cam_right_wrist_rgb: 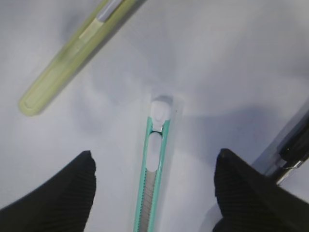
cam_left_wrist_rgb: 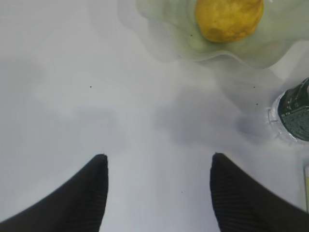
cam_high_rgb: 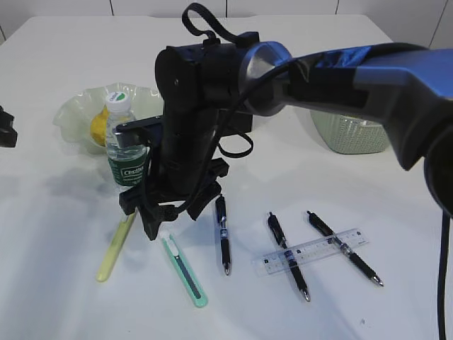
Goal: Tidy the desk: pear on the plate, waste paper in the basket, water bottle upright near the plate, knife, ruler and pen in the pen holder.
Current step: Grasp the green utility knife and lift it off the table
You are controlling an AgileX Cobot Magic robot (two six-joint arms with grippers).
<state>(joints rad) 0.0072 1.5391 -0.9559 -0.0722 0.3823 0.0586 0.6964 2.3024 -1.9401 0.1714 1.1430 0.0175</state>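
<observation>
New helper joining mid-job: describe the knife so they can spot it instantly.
Start at the water bottle standing beside the plate. Just in front lie two slim sticks; the knife is the right-hand one, mint green with a white tip, unlike the yellow-green stick and black pens.

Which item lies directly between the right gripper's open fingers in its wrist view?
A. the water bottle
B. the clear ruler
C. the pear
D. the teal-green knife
D: the teal-green knife lies on the desk, centred between the open fingers of the right gripper.

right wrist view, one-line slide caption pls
Open right gripper poised over the green utility knife, with a yellow-green knife beside it.
</observation>
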